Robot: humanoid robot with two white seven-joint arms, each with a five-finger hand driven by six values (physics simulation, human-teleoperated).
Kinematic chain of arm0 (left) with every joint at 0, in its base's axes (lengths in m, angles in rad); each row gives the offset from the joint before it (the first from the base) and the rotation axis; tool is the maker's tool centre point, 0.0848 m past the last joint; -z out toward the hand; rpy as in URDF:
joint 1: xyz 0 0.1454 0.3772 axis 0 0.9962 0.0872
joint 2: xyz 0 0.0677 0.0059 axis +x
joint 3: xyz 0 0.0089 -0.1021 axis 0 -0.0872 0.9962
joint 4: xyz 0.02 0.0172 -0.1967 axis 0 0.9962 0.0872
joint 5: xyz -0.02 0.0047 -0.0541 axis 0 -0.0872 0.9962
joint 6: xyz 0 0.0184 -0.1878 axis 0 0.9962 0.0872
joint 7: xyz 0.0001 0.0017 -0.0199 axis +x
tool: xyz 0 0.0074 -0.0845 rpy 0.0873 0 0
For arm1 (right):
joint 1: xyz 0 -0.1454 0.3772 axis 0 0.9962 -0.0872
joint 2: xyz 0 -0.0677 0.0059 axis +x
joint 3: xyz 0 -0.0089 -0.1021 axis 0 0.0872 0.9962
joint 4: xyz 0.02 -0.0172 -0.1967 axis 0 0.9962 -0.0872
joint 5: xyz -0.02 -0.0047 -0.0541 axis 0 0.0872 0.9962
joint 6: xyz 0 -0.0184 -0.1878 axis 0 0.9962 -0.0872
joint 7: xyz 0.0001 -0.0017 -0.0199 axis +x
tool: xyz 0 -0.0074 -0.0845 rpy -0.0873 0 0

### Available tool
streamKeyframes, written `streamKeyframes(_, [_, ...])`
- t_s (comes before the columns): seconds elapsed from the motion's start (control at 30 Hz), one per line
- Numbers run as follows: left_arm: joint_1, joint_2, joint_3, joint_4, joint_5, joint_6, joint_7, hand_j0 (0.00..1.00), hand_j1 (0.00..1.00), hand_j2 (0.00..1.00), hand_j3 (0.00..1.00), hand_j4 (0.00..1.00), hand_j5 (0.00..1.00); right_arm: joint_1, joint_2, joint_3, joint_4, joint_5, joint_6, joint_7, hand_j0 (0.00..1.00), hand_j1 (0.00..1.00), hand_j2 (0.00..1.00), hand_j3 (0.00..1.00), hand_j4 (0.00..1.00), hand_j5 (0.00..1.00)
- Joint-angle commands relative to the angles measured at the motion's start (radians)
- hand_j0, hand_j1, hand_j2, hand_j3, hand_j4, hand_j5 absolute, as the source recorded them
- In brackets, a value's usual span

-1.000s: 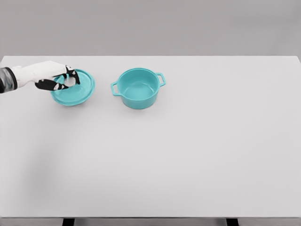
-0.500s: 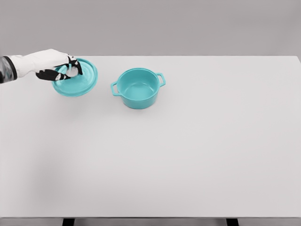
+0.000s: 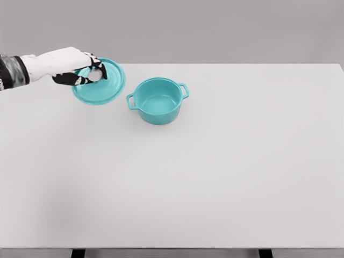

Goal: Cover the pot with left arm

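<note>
Left arm only, entering at 9 o'clock: left hand (image 3: 75, 67) has a smooth white shell, with black finger segments and joints (white patches between them). White forearm ends in a dark grey, banded cuff at the frame edge.

The teal lid (image 3: 102, 86), round and shallow with a pale knob at its centre, tilts in the air in the grip of my left hand (image 3: 75, 69), fingers closed on the knob, just left of the pot (image 3: 158, 100) and apart from it. The pot, the same teal, stands upright and uncovered on the white table (image 3: 215, 177), a small loop handle on either side, nothing inside it.
</note>
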Motion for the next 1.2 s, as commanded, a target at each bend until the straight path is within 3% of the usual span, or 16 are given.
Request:
streamKeyframes(0.0, [0.0,-0.015,0.001,-0.008,0.007,0.003,0.0,0.53,0.53,0.53,0.53,0.53,0.53,0.0,0.0,0.0,0.001,0.0,0.0,0.0,1.0,1.0,1.0,1.0,1.0,1.0])
streamKeyframes(1.17, [-0.038,-0.187,-0.036,0.032,-0.007,0.007,0.0,0.53,0.53,0.53,0.53,0.53,0.53,0.0,0.0,0.0,0.001,0.0,0.0,0.0,1.0,1.0,1.0,1.0,1.0,1.0])
